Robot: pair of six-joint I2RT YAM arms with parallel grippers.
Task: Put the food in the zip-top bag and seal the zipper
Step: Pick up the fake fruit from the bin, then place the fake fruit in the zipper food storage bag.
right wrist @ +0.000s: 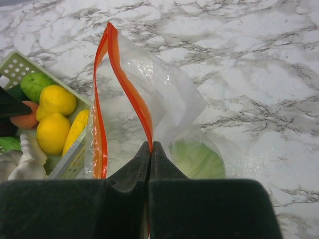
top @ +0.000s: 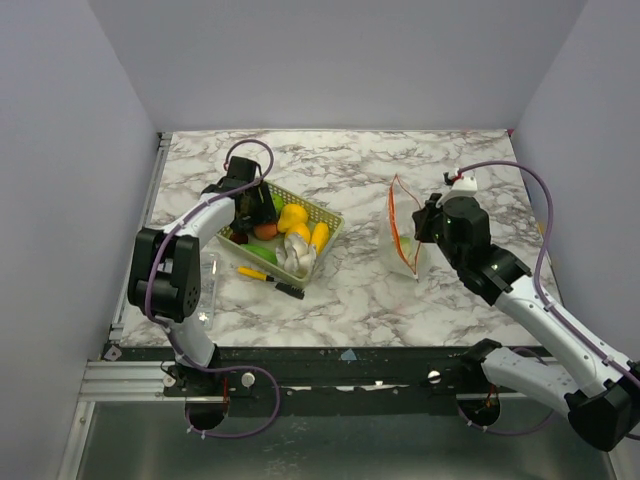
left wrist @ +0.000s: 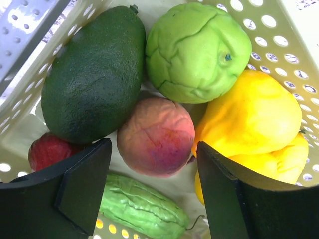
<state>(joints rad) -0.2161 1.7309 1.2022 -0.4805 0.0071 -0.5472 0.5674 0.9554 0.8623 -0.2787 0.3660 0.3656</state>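
My left gripper [left wrist: 154, 191] is open inside the pale green basket [top: 322, 216], its fingers either side of a red-orange peach [left wrist: 156, 135]. Around it lie a dark green avocado [left wrist: 94, 74], a light green lumpy fruit [left wrist: 197, 50], yellow pieces [left wrist: 251, 119], a small red piece [left wrist: 47, 152] and a green gourd [left wrist: 139, 209]. My right gripper [right wrist: 150, 149] is shut on the orange-red zipper [right wrist: 130, 94] of the clear zip-top bag [right wrist: 169, 94], holding its mouth open and upright. One light green food piece [right wrist: 197, 159] lies inside the bag.
A yellow-and-black brush [top: 270, 280] lies on the marble table in front of the basket. White mushroom-like pieces [top: 296, 256] sit at the basket's near end. A clear plastic container lies by the left arm. Grey walls enclose the table.
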